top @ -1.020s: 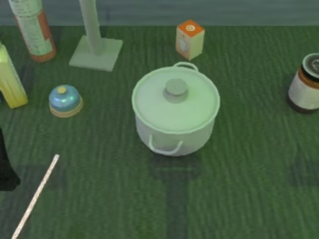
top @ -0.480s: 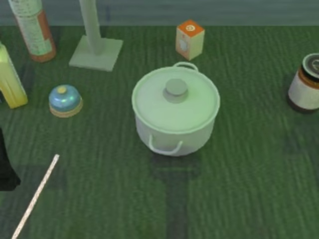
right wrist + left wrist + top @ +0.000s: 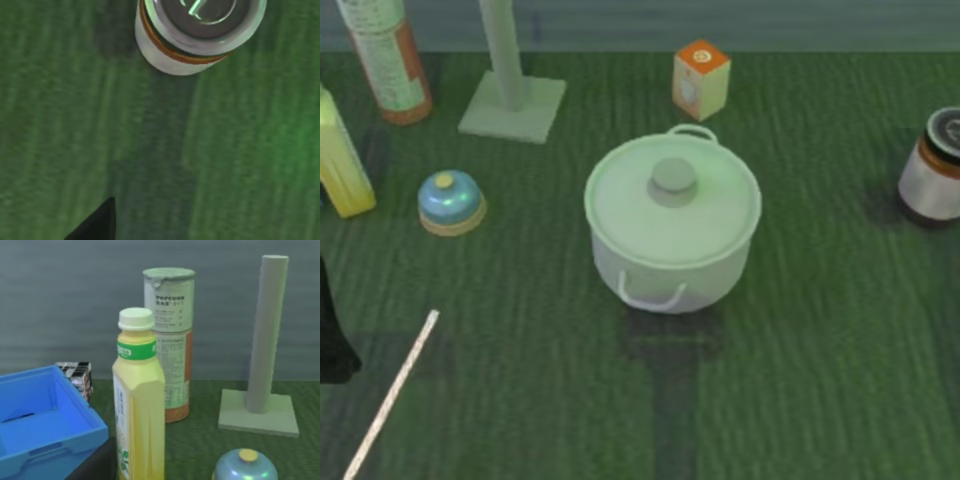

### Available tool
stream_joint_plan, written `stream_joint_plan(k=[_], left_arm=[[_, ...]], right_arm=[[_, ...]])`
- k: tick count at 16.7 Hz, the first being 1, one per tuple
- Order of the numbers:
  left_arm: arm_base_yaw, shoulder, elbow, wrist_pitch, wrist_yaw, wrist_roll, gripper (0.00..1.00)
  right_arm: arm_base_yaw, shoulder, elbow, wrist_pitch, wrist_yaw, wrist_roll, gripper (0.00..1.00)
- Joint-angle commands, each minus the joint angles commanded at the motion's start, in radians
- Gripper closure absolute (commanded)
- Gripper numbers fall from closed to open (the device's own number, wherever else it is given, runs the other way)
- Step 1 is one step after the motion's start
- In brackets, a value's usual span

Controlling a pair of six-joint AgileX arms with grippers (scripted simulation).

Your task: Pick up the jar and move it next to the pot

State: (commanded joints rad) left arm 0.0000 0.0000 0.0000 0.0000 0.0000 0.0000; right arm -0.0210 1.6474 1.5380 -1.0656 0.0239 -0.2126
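Jar [image 3: 200, 30] upright, well apart from right fingers [image 3: 97, 222].

"POPCORN" printed on tall orange-and-white can [image 3: 168, 340], remaining label lines unreadable

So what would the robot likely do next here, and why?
Probably bring the right arm further toward the jar at the table's right edge. The right wrist view looks down on its lid with nothing gripping it, and it stands well apart from the pot.
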Motion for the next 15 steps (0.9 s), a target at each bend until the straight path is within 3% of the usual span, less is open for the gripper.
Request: stream_joint_plan(k=[9,15], left_arm=[[0.000,0.000,0.000,0.000,0.000,0.000,0.00],[0.000,0.000,0.000,0.000,0.000,0.000,0.00]], right_arm=[[0.015,0.739,0.787,-0.395,-0.011,-0.119,0.00],[0.021,0.922,0.995,-0.469,-0.017,-0.150,0.00]])
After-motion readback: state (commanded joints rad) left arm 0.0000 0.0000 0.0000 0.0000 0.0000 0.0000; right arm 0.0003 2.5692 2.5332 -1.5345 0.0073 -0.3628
